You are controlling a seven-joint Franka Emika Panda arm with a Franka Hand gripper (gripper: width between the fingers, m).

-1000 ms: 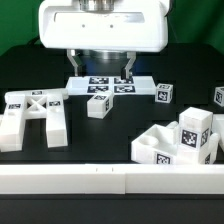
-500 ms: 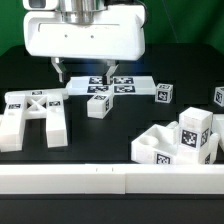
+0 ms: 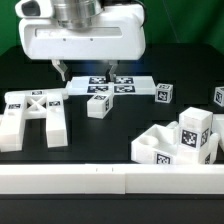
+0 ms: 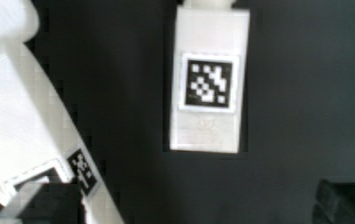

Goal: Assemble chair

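Observation:
In the exterior view my gripper (image 3: 85, 74) hangs open just above the table, over the left end of the marker board (image 3: 112, 86), holding nothing. The chair's X-braced frame (image 3: 34, 112) lies at the exterior view's left. The seat block (image 3: 168, 148) sits at the front right with a tagged leg (image 3: 196, 133) resting on it. Small tagged blocks lie in the middle (image 3: 98, 105) and to the right (image 3: 164, 94). The wrist view looks down on a long white bar (image 4: 211, 85) with one tag. Black table fills the wide gap between my gripper's (image 4: 192, 205) fingers.
Another tagged block (image 3: 219, 97) lies at the exterior view's right edge. A low white wall (image 3: 110, 181) runs along the front of the table. In the wrist view a broad white piece (image 4: 17, 110) with a tag at its edge lies beside the bar.
The arm has moved toward the exterior view's left, from above the marker board's middle to its left end. The gripper stays open. No part has moved.

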